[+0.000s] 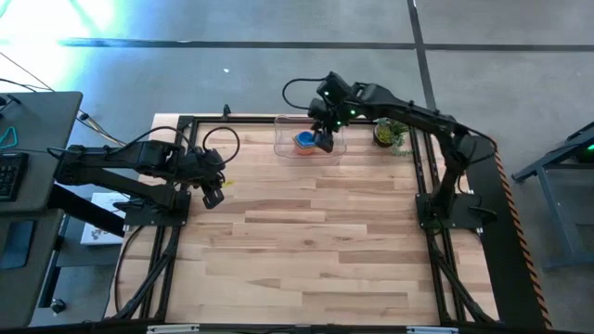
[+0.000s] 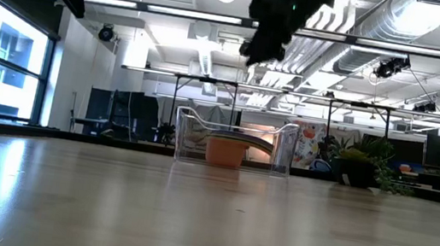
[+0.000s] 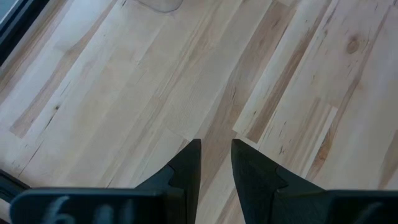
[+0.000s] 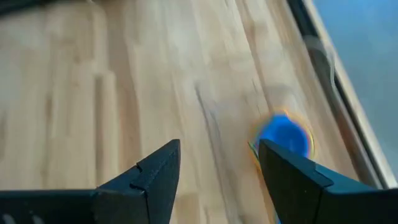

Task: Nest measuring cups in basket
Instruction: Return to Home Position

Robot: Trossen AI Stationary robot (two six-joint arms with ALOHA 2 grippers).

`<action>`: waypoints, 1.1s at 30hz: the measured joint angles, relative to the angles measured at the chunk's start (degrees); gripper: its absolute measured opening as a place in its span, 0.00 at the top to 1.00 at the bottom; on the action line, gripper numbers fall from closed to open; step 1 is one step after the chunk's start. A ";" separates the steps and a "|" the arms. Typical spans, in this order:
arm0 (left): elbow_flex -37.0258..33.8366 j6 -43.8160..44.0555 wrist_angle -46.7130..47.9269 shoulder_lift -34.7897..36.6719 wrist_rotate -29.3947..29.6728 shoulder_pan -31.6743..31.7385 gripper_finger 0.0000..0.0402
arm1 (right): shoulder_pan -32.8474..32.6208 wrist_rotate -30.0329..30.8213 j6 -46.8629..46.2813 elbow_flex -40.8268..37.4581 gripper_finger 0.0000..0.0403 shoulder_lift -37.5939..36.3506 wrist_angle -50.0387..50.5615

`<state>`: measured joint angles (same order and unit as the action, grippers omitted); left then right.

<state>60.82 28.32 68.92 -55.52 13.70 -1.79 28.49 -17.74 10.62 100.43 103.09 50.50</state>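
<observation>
High view. Clear basket (image 1: pixel 286 132) stands at the far edge of the wooden table (image 1: pixel 316 241), about mid-width. Nested measuring cups (image 1: pixel 304 141) lie inside it, a blue one on top with a pink-orange rim showing round it. Right gripper (image 1: pixel 325 139) hangs over the basket, just beside the cups. Potted plant (image 1: pixel 390 133) stands to the basket's right, apart from it. Left gripper (image 1: pixel 213 193) hangs near the table's left edge, well apart from the basket.

Low view. Cups show through the basket's front wall as a pink-orange stack on its floor. Right gripper is above the basket, clear of its rim. Left arm shows only at the upper corner.

Left wrist view. Fingers stand narrowly apart with nothing between them; bare boards below.

Right wrist view. Fingers are spread wide and empty, cups released. Blue cup shows beyond them, blurred.
</observation>
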 joint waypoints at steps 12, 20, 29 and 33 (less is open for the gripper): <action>0.00 0.00 0.01 0.01 0.00 -0.01 0.81 | -12.31 1.45 -10.15 -1.55 0.48 -4.33 -11.73; 0.00 0.00 0.01 0.01 -0.01 0.00 0.81 | -22.36 13.63 -21.60 -26.56 0.48 -14.92 -41.08; 0.00 0.00 -0.01 0.01 -0.01 0.01 0.81 | -26.90 23.83 -22.87 -54.64 0.48 -33.41 -60.22; 0.00 0.00 -0.03 0.01 -0.01 0.00 0.81 | -27.03 23.64 -25.05 -66.62 0.48 -42.26 -66.45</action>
<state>60.82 28.32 68.89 -55.51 13.69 -1.80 1.45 5.90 -14.43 33.81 60.83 -15.95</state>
